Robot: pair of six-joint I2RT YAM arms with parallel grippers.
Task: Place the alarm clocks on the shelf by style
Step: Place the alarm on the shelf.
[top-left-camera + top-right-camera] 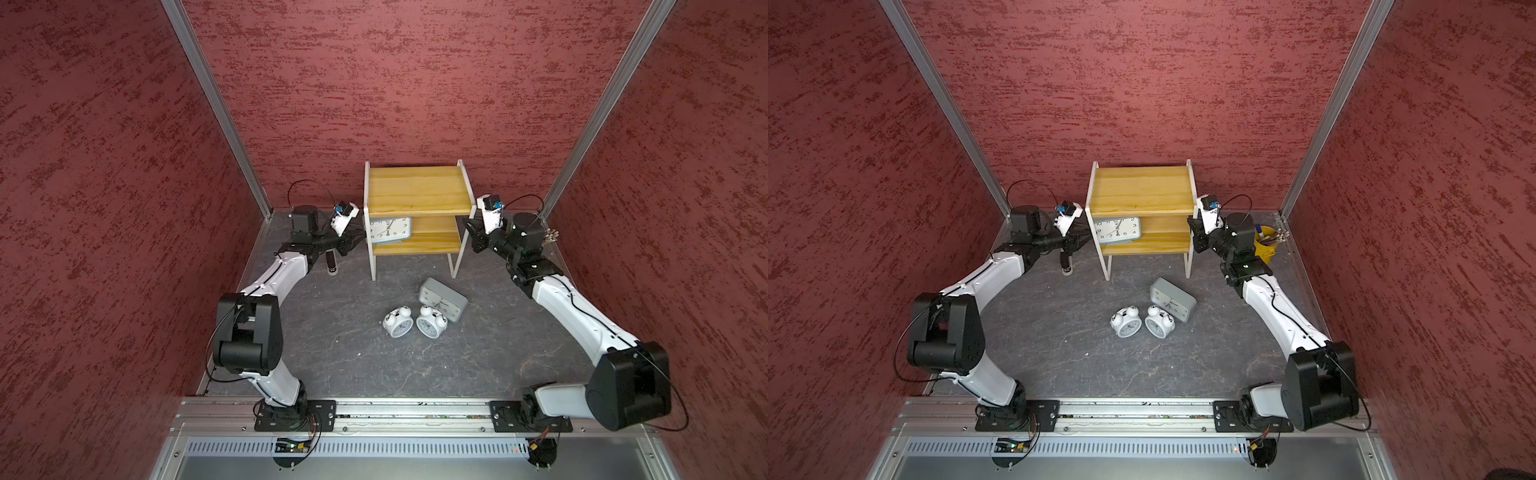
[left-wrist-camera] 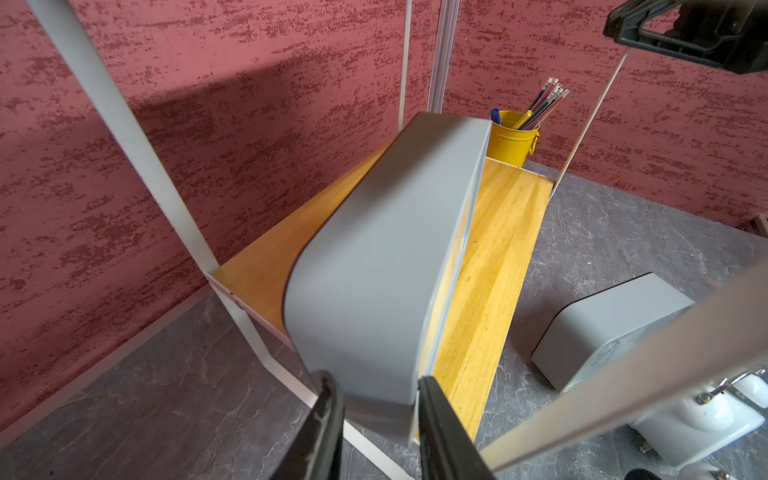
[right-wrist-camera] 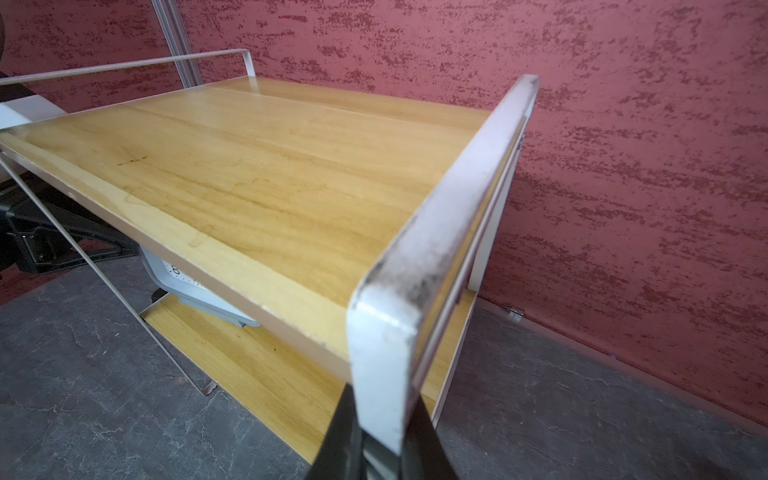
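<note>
Grey clock [image 1: 388, 229] is seated at the left end of the shelf [image 1: 415, 187] lower board, under the top board, and has the left gripper [image 2: 374, 409] next to it beside the white side frame. Right gripper [image 3: 380, 432] is closed on the shelf's right frame upright. Second grey clock [image 1: 442, 299] and twin-bell clocks [image 1: 397, 322] [image 1: 431, 322] are clustered on the table [image 1: 332, 353] in front. Yellow pen cup [image 1: 1264, 249] is partly hidden behind the right arm.
</note>
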